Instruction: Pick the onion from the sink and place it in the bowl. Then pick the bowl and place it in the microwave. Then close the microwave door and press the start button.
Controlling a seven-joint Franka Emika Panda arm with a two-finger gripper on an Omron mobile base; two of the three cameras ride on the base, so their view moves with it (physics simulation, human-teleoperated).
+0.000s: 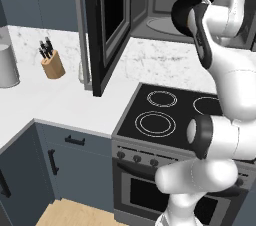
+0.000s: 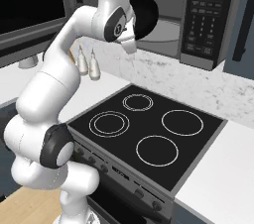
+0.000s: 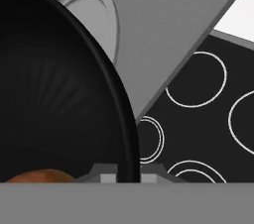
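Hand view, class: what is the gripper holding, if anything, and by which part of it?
The gripper holds the black bowl by its rim, one finger on each side of the edge, with the onion lying inside it.

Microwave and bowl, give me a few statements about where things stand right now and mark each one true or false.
1. The gripper is clamped on the rim of the bowl. True.
2. The microwave door is closed. False: it stands swung open to the left of the microwave.
3. The onion lies inside the bowl. True: an orange-brown patch shows at the bowl's bottom in the hand view.
4. The bowl rests on a stove ring. False: it is held up in the air, above the stove top and in front of the microwave opening.
5. A knife block stands on the counter left of the stove. True.
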